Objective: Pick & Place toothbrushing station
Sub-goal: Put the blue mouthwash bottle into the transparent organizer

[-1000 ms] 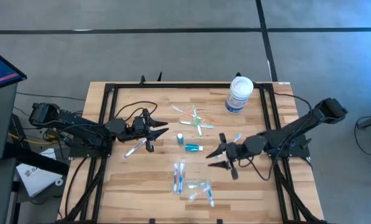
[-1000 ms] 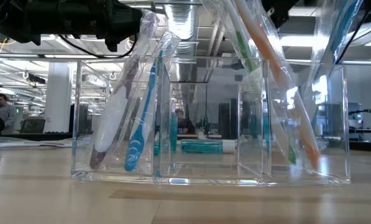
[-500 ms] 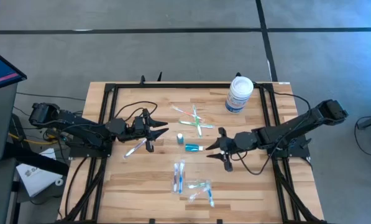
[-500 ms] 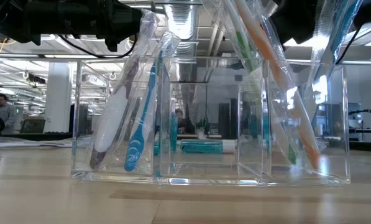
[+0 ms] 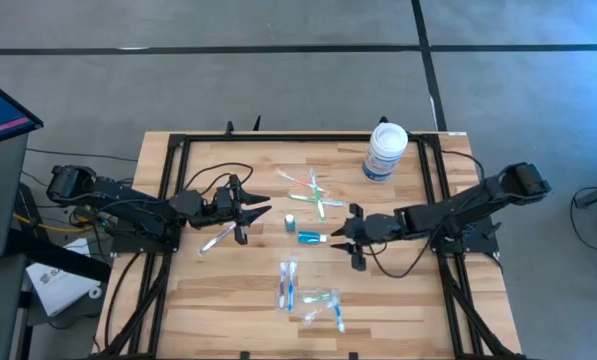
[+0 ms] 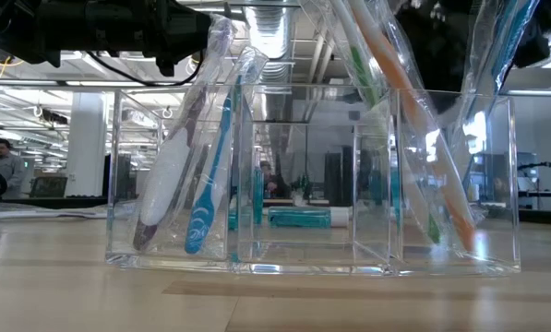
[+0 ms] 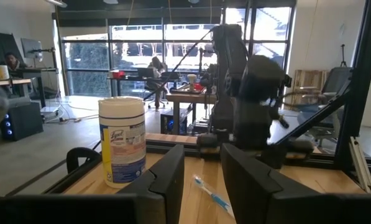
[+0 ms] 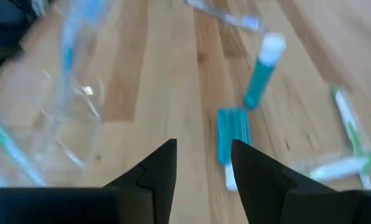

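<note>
Teal tube (image 5: 312, 237) just beside R gripper (image 5: 340, 240)

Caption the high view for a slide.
Right gripper open beside the teal tube at the table's centre; left gripper waits nearby amid scattered toothbrushes.

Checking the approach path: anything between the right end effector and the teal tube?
Nothing. In the right wrist view only bare wood lies between the open right end effector and the teal tube. The high view agrees: end effector just beside the tube.
</note>
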You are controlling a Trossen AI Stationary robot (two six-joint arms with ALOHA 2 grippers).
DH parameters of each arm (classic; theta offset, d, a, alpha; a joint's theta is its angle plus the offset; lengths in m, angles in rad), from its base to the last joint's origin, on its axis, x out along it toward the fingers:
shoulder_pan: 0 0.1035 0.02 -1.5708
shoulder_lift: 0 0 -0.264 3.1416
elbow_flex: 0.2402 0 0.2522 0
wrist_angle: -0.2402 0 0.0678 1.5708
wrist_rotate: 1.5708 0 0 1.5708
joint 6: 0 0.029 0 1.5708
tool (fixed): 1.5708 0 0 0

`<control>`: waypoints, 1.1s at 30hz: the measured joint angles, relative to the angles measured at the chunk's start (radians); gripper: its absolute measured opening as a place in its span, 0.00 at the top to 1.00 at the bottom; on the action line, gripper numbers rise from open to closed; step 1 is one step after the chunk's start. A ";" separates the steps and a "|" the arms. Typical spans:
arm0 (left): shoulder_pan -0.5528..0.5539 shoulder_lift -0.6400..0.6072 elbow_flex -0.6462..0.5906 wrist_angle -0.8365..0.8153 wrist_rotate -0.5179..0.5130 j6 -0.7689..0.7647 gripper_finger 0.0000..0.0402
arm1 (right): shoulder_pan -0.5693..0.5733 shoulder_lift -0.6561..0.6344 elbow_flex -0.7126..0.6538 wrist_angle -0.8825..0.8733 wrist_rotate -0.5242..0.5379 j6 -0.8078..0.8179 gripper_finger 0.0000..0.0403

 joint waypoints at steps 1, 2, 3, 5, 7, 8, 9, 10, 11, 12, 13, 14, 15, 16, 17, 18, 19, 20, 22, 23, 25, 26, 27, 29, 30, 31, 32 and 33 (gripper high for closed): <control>0.000 0.000 0.000 0.000 0.000 0.000 0.74 | -0.005 0.020 0.000 0.011 0.000 0.000 0.65; 0.000 0.000 0.000 -0.003 0.000 0.000 0.74 | -0.009 0.040 0.001 0.029 0.000 0.000 0.65; 0.000 0.000 0.000 -0.002 0.000 0.000 0.74 | -0.015 0.054 0.002 0.032 0.000 0.000 0.65; 0.000 0.000 0.000 -0.001 0.001 0.000 0.74 | -0.026 0.081 0.002 0.028 -0.001 0.000 0.66; 0.000 0.000 0.000 -0.002 0.003 0.000 0.74 | -0.035 0.113 0.002 0.033 -0.003 0.000 0.65; 0.000 0.000 0.000 -0.001 0.003 0.000 0.74 | -0.039 0.124 0.001 0.035 -0.003 0.000 0.65; 0.000 0.000 0.000 -0.001 0.003 0.000 0.74 | -0.044 0.135 0.001 0.046 -0.003 0.002 0.65; 0.000 0.000 0.000 -0.001 0.003 0.000 0.74 | -0.048 0.146 0.002 0.057 -0.004 0.008 0.65; 0.000 0.000 0.000 -0.001 0.003 0.000 0.74 | -0.052 0.157 0.002 0.063 -0.004 0.011 0.64; 0.000 0.000 0.000 -0.001 0.003 0.000 0.74 | -0.056 0.171 0.002 0.069 -0.004 0.014 0.64; 0.000 0.000 0.000 -0.001 0.002 0.000 0.74 | -0.060 0.181 0.002 0.069 -0.004 0.018 0.64; 0.000 0.000 0.000 -0.001 0.002 0.000 0.74 | -0.064 0.191 0.002 0.071 -0.004 0.019 0.63; 0.000 0.000 0.000 -0.001 0.002 0.000 0.74 | -0.067 0.200 0.002 0.075 -0.004 0.019 0.63; 0.000 0.000 0.000 -0.001 0.002 0.000 0.74 | -0.071 0.209 0.002 0.075 -0.004 0.023 0.63; 0.000 0.000 0.000 -0.001 0.002 0.000 0.74 | -0.074 0.217 0.002 0.074 -0.004 0.026 0.62; 0.000 0.000 0.000 -0.001 0.002 0.000 0.74 | -0.078 0.225 0.002 0.078 -0.004 0.026 0.62; 0.000 0.000 0.000 -0.001 0.002 0.000 0.74 | -0.081 0.233 0.002 0.085 -0.004 0.026 0.61; 0.000 0.000 0.000 -0.001 0.002 0.000 0.74 | -0.083 0.241 0.002 0.095 -0.004 0.026 0.61; 0.000 0.000 0.000 -0.001 -0.001 0.000 0.74 | -0.083 0.254 0.002 0.106 -0.004 0.026 0.60; 0.000 0.000 0.000 -0.001 -0.002 0.000 0.74 | -0.083 0.262 0.002 0.115 -0.004 0.026 0.60; 0.000 0.000 0.000 -0.001 -0.002 0.000 0.74 | -0.083 0.280 0.002 0.129 -0.005 0.026 0.59; 0.000 0.000 0.000 -0.001 -0.002 0.000 0.74 | -0.083 0.289 0.002 0.137 -0.005 0.026 0.59; 0.000 0.000 0.000 -0.002 -0.002 0.000 0.74 | -0.084 0.296 0.002 0.143 -0.005 0.026 0.58; 0.000 0.000 0.000 -0.001 -0.002 0.000 0.74 | -0.088 0.310 0.002 0.146 -0.005 0.026 0.58; 0.000 0.000 0.000 -0.001 -0.001 0.000 0.74 | -0.091 0.316 0.002 0.147 -0.005 0.026 0.57; 0.000 0.000 0.000 -0.001 -0.001 0.000 0.74 | -0.095 0.318 0.002 0.149 -0.005 0.026 0.57; 0.000 0.000 0.000 -0.001 -0.001 0.000 0.74 | -0.096 0.318 0.002 0.150 -0.005 0.026 0.57; 0.000 0.000 0.000 -0.001 -0.001 0.000 0.74 | -0.099 0.318 0.002 0.151 -0.005 0.026 0.56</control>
